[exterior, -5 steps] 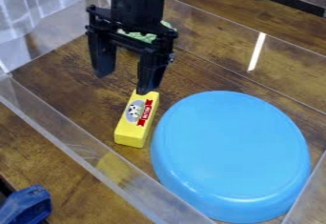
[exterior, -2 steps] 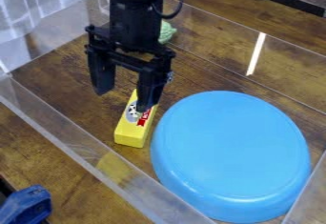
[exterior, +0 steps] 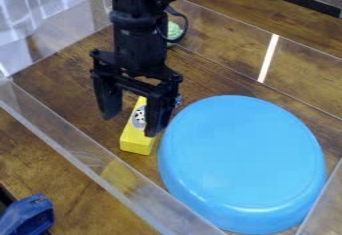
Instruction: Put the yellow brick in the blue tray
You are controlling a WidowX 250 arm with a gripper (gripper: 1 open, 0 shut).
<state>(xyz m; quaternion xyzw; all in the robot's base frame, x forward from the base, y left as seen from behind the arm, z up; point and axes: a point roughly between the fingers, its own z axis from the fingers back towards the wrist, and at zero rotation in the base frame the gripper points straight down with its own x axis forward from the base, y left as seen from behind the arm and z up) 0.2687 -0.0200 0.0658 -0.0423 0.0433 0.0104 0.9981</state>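
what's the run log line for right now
end effector: open, over yellow brick | brick: on wood surface, beside blue tray | placement: not yet done

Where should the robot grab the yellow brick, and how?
Probably best from above, with one finger of the gripper along each long side of the brick, near its middle. It lies flat, and it's narrower across than it is long. The tray sits close on one side, so that finger needs care.

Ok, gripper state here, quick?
Gripper: open, nothing held, its fingers around or just above the yellow brick; can't tell which.
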